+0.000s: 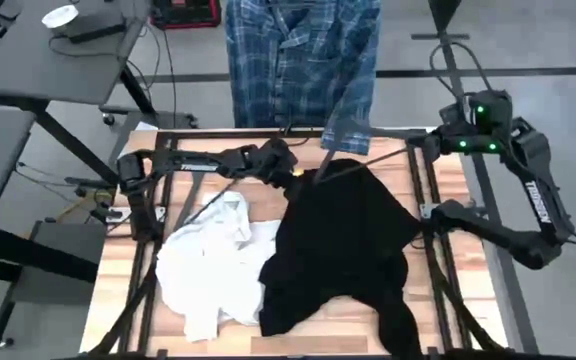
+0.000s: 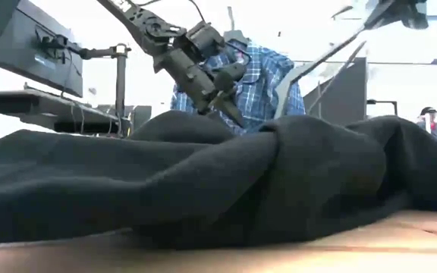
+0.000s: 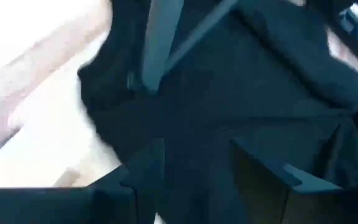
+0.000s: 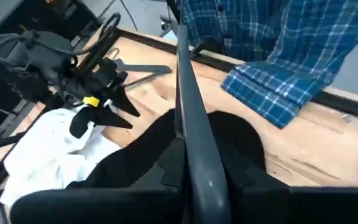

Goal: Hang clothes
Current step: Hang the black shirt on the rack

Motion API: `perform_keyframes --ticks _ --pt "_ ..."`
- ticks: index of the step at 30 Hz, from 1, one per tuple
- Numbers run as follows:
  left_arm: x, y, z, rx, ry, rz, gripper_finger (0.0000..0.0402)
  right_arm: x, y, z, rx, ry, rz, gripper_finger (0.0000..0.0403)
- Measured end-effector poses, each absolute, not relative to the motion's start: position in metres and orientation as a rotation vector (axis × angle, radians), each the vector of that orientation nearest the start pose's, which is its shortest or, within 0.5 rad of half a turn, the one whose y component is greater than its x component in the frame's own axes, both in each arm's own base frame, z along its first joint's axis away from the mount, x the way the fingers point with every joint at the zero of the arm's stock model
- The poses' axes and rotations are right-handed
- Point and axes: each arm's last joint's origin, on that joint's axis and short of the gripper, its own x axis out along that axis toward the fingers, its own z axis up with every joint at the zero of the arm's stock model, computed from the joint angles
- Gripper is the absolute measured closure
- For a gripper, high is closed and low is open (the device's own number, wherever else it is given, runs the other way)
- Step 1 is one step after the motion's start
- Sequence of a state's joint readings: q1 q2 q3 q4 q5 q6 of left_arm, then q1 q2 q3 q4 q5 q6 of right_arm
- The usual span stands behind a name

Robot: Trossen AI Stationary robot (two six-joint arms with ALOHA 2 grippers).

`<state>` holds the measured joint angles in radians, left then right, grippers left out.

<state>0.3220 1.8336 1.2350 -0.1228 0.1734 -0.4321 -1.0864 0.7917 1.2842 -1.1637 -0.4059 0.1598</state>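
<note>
Where the wooden table [image 1: 448,185] shows, black top [image 1: 343,240], white top [image 1: 208,260]

1. My left wrist view is smeared: between my left fingers [image 3: 263,171] I make out only black top [image 3: 241,106] cloth and a pale grey bar I cannot name.
2. My right gripper [image 4: 197,180] sits mostly below its wrist picture's edge; the hanger [image 4: 188,112] covers the gap between its fingers.
3. The plaid shirt [image 1: 303,60] runs off the high view's upper edge.
4. In the low view the black top hides the white top [image 1: 208,265] entirely.
</note>
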Motion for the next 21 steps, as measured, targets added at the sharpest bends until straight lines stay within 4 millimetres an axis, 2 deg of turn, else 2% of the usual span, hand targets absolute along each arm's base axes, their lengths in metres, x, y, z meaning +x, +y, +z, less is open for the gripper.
perform_keyframes --ticks 8,13,15,21 --pt "0.379 0.12 0.207 -0.537 0.676 0.274 0.024 0.056 -0.083 0.407 0.577 0.387 -0.708 0.0374" --pt "0.386 0.129 0.234 -0.324 0.67 0.299 0.024 0.057 -0.085 0.404 0.59 0.424 -0.701 0.0374" --pt "0.39 0.135 0.237 -0.232 0.704 0.314 0.024 0.057 -0.085 0.404 0.592 0.425 -0.7 0.0374" --pt "0.406 0.161 0.222 -0.004 0.869 0.243 0.024 0.057 -0.085 0.403 0.597 0.429 -0.698 0.0374"
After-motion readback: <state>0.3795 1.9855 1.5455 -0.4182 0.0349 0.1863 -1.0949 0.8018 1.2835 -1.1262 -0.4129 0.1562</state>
